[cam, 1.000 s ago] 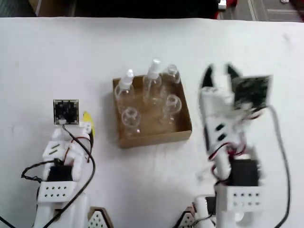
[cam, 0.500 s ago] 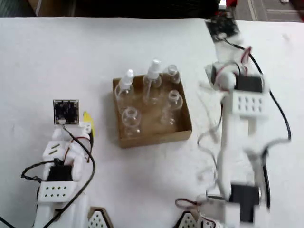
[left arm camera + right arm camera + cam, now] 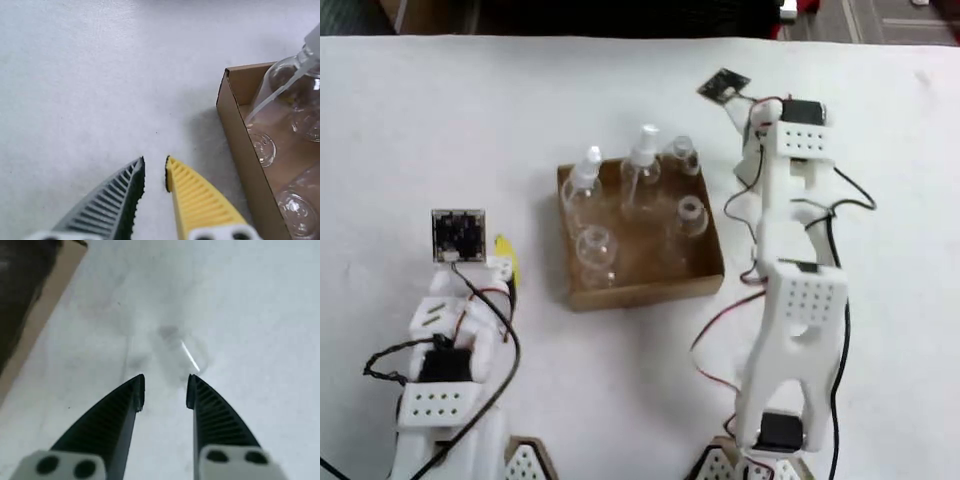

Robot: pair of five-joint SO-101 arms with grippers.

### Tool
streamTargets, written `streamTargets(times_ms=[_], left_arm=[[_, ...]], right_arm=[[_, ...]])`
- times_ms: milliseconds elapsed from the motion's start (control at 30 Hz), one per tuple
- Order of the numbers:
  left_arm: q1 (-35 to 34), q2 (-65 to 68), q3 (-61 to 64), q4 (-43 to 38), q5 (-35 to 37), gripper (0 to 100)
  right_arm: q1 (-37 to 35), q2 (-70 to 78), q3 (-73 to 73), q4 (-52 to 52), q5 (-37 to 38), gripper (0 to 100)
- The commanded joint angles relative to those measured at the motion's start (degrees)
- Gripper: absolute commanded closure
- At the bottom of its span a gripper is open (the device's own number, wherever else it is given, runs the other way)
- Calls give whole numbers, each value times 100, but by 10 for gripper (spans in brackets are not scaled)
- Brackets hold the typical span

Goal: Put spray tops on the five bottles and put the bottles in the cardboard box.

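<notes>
The cardboard box [image 3: 640,290] sits mid-table with five clear bottles standing in it. Two bottles [image 3: 643,165] [image 3: 586,180] at its far side wear white spray tops; three bottles [image 3: 690,215] [image 3: 595,245] [image 3: 681,152] have bare necks. My right arm [image 3: 790,140] stretches along the box's right side toward the far table edge. My right gripper [image 3: 165,389] is open just above the table, with a blurred clear piece [image 3: 176,347] bearing a thin white streak just past its fingertips. My left gripper [image 3: 154,167] rests low beside the box's left wall [image 3: 240,145], fingers almost together and holding nothing.
A brown strip and a dark area [image 3: 35,295] lie off to one side of the right gripper. White tabletop [image 3: 450,120] spreads to the left and behind the box. The left arm [image 3: 445,330] is folded at the near left.
My right arm has unfolded from beside the box's right side and stretched out toward the far table edge. The left arm, box and bottles have not moved.
</notes>
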Motion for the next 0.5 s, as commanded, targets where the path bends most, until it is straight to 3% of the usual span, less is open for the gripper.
streamTargets(times_ms=[0,200,467], left_arm=[[48,-110,-167,-26,-62,928],[48,-110,-167,-26,-62,928],[48,-110,-167,-26,-62,928]], right_arm=[[136,1033,-1969,444,88,878],[189,2176,-3481,514,97,878],[189,2756,-3851,769,835,882]])
